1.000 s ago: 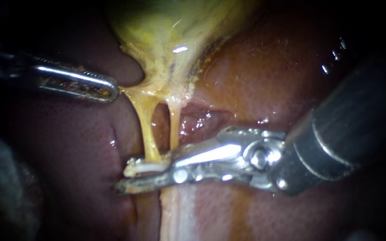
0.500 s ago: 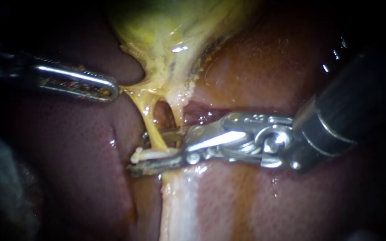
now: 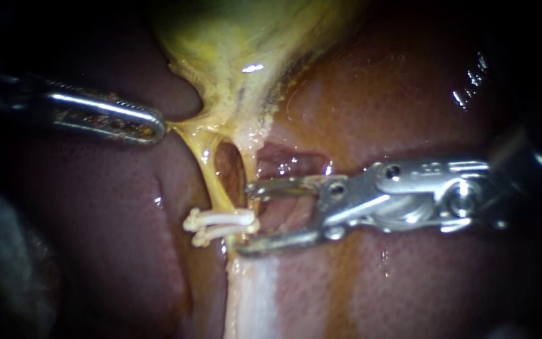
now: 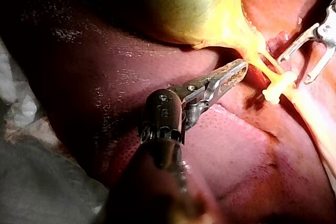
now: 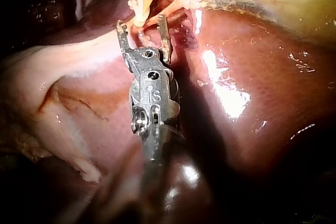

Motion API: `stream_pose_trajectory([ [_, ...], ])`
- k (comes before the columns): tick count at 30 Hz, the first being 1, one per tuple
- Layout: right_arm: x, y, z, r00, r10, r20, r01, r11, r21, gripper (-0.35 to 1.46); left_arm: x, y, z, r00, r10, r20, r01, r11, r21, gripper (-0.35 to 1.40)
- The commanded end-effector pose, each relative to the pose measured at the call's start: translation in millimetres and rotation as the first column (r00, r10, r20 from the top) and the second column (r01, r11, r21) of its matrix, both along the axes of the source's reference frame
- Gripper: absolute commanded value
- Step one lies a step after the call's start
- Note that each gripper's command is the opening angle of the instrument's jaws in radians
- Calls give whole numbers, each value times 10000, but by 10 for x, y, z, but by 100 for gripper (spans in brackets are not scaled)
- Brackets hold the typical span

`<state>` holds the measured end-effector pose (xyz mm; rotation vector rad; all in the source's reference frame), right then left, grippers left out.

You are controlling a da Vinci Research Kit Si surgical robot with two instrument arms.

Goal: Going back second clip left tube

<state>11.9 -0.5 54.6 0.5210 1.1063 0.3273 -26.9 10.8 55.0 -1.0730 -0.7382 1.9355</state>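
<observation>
Evidently the clipping is done. Two white clips (image 3: 219,220) sit close together, one above the other, across the lower end of the left tube (image 3: 207,172), just above where it meets a pale band of tissue on the liver (image 3: 377,94). The right instrument (image 3: 246,220) has its claw wide and empty, with its tips just beside the clips' near ends, so by my judgement only the retreat is left. The left instrument (image 3: 158,129) has its claw closed on a yellow fringe at the neck of the gallbladder (image 3: 233,44), drawing it sideways and keeping the tubes taut. Whether the clips also catch the neighbouring right tube (image 3: 244,169) cannot be told from the three views. Their far sides are hidden, and both shafts run off into darkness.
</observation>
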Motion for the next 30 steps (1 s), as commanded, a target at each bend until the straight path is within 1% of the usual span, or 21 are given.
stream_pose_trajectory([
  [1, -7, 2, -3, 10000, 7, -5, -7, 10000, -78, 50, 0, 0, 0, 10000, 4, -1, -4, 10000, 1, -35],
  [3, -21, 8, -10, 10000, -6, 11, 6, 9998, -201, 50, 0, 0, 0, 10000, 4, -1, -4, 10000, 1, -35],
  [8, -48, 18, -21, 9999, 103, 84, -101, 9994, -332, 50, 0, 0, 0, 10000, 5, -1, -5, 10000, 1, -35],
  [13, -66, 21, -24, 9998, -59, 195, 67, 9991, -422, 50, -1, 0, 3, 10000, 5, -3, -5, 10000, -11, -35],
  [16, -70, 22, -23, 9996, -132, 258, 144, 9987, -484, 50, -3, -1, 6, 10000, -8, -15, 8, 10000, -32, -35],
  [19, -71, 22, -23, 9996, -135, 256, 147, 9987, -483, 50, -7, -1, 11, 10000, -46, -45, 45, 10000, -69, -35],
  [23, -71, 22, -23, 9996, -135, 256, 147, 9987, -482, 50, -16, 1, 19, 10000, -42, -42, 42, 10000, -69, -35],
  [27, -72, 22, -23, 9996, -138, 254, 150, 9987, -482, 50, -26, -3, 30, 10000, 16, -7, -16, 10000, -70, -35],
  [30, -72, 22, -23, 9996, -138, 254, 150, 9987, -482, 50, -31, -5, 39, 10000, 64, 19, -64, 9999, -79, -35],
])
